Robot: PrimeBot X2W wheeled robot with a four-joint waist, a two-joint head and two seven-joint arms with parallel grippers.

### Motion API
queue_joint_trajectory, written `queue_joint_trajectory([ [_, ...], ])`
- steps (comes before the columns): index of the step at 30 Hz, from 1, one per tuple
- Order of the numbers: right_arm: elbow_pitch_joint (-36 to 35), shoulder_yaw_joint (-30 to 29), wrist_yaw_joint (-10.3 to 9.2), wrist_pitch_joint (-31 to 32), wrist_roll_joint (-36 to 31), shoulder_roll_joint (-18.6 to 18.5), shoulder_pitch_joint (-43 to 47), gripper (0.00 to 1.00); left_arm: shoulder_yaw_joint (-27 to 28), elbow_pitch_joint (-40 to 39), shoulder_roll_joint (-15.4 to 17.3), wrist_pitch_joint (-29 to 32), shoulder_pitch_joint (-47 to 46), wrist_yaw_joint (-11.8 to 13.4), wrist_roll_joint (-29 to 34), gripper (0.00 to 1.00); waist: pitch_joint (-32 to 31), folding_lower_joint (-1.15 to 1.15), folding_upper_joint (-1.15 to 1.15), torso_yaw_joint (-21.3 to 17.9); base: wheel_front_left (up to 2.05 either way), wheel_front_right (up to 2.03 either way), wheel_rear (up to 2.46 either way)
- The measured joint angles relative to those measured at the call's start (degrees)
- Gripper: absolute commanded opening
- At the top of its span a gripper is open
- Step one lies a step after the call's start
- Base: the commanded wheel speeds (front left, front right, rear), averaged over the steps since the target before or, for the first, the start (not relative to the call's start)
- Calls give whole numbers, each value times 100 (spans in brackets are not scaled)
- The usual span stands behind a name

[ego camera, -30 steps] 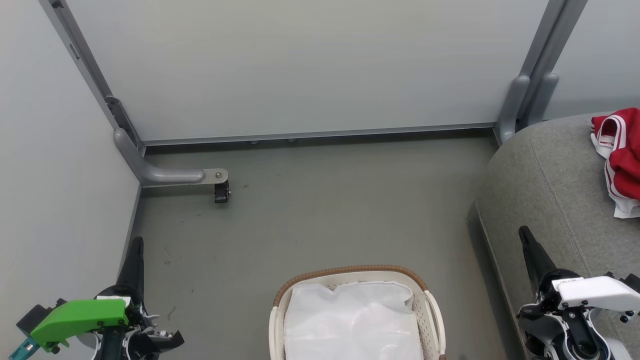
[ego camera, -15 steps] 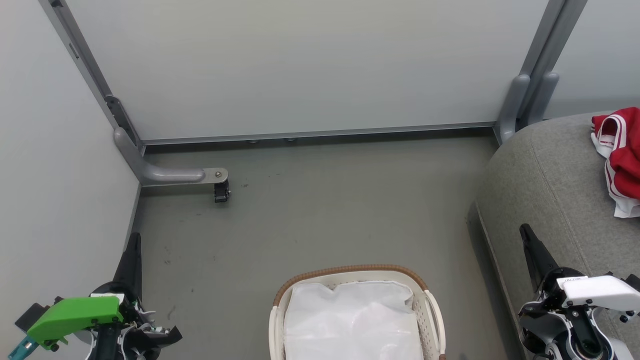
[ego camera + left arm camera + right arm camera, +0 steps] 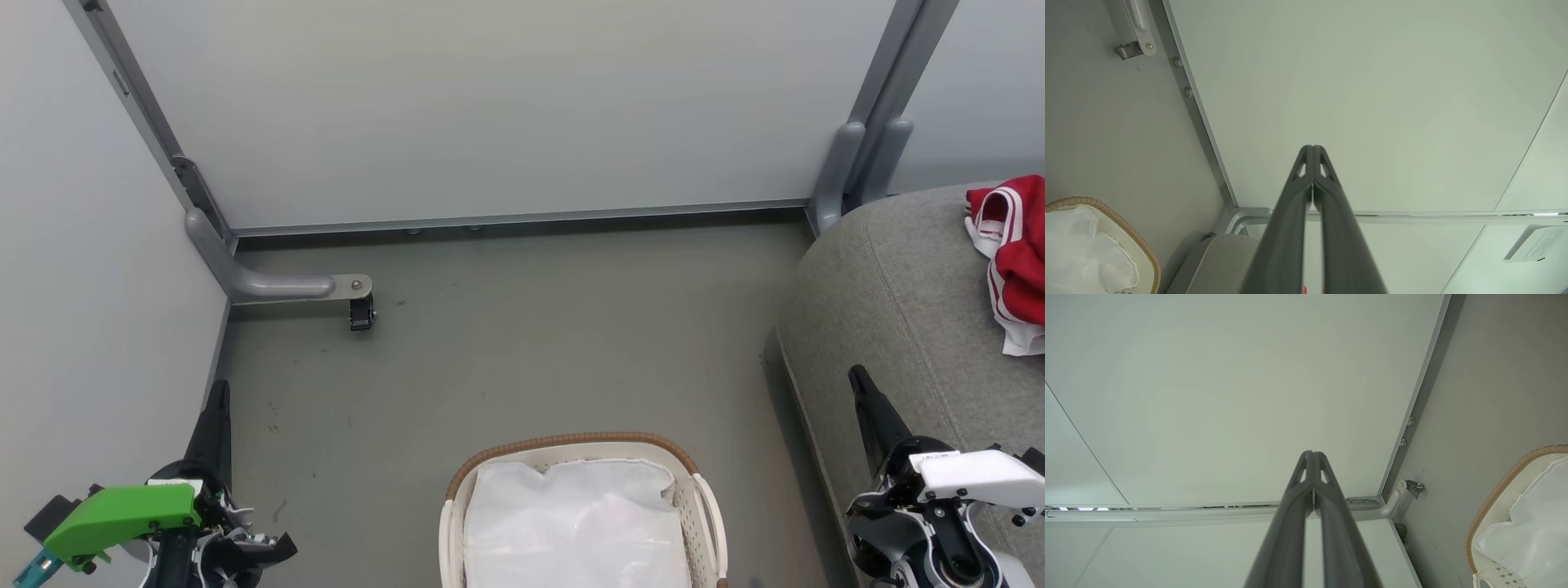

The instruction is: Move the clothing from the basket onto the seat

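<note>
Between left pincer (image 3: 219,385) and right pincer (image 3: 855,374), both pressed together, one basket (image 3: 571,442) holds one sheet (image 3: 571,523). Beyond the right, one clothing (image 3: 1016,261) heap lies on the seat (image 3: 890,310).

Soft, even light makes the pale walls (image 3: 522,106) bright. The head view is sharp. A dark shadow lies on the floor (image 3: 571,343) beside the seat (image 3: 882,294) and under the walls. Tiny white glints shine on a rail (image 3: 1167,513).
</note>
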Motion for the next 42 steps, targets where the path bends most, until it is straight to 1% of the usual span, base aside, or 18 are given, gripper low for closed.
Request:
queue_joint_trajectory([
  [42, -1, 0, 0, 0, 0, 0, -1, 0, 4, 0, -1, 4, 0, 0, 0, 0, 0, 0, 0, 0, 0, 0, 0],
])
